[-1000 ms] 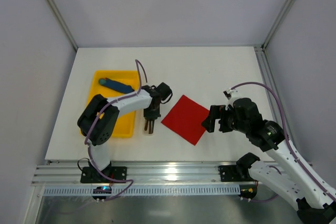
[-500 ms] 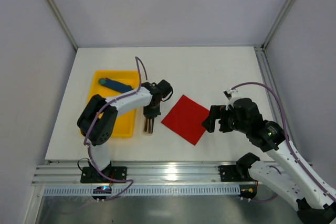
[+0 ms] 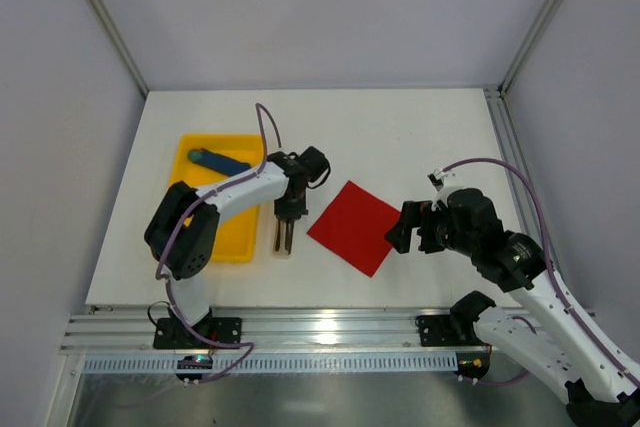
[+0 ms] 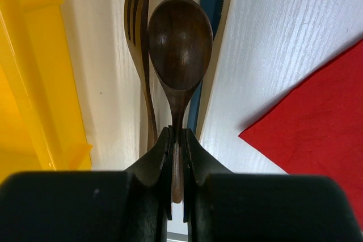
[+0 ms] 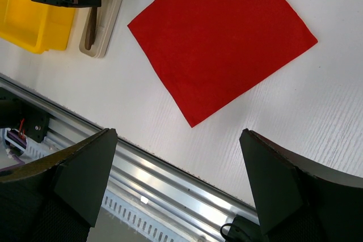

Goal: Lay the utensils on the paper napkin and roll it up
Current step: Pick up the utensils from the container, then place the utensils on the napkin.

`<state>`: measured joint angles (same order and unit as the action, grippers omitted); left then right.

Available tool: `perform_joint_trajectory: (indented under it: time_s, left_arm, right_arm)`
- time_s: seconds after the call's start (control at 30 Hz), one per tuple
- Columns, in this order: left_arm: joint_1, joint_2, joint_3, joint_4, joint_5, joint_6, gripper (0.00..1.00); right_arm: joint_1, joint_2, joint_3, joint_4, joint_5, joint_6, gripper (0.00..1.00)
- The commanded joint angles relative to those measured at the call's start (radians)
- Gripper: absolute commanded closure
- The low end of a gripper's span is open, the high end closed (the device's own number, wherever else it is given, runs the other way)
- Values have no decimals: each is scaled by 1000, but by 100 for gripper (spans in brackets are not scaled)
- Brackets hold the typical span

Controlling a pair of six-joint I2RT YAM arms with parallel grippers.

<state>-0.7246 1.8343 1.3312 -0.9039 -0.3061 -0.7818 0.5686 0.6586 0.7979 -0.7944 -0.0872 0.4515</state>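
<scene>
Task barely begun: the red paper napkin (image 3: 352, 227) lies flat, bare and unrolled on the table (image 3: 400, 137), while just left of it the left gripper (image 4: 177, 140) pinches the wooden spoon (image 4: 180, 43) by its handle, beside the fork (image 4: 139, 38), and the right gripper (image 3: 403, 228) hovers wide open at the napkin's right corner.

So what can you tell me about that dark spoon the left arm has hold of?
The spoon looks like dark brown wood, smooth with a slight sheen: a rounded oval bowl narrowing into a slim handle. The left tool is shut on that handle just below the bowl, so the bowl points away from the arm. A matching wooden fork lies close beside it, partly behind it. The spoon sits between the yellow tray and the red napkin, touching neither.
</scene>
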Motion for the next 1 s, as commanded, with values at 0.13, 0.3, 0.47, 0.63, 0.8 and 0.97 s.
perform_joint_trajectory:
  time_s: [0.13, 0.3, 0.47, 0.63, 0.8, 0.97]
  left_arm:
    - [-2, -81, 65, -55, -27, -16, 100]
    - [-2, -113, 72, -40, 5, 1, 100]
    - [-4, -124, 88, 42, 87, -2, 100]
    - [-6, -37, 167, 97, 136, -59, 100]
    - [-36, 74, 275, 172, 171, -137, 100]
    - [-61, 206, 387, 188, 205, -180, 100]
  right_arm:
    - [4, 2, 9, 18, 9, 4, 0]
    - [4, 1, 12, 23, 9, 6, 0]
    - [5, 10, 23, 15, 33, 18, 0]
    - [5, 18, 38, 6, 44, 19, 0]
    - [4, 16, 43, -5, 58, 7, 0]
    - [4, 10, 58, -29, 83, -16, 0]
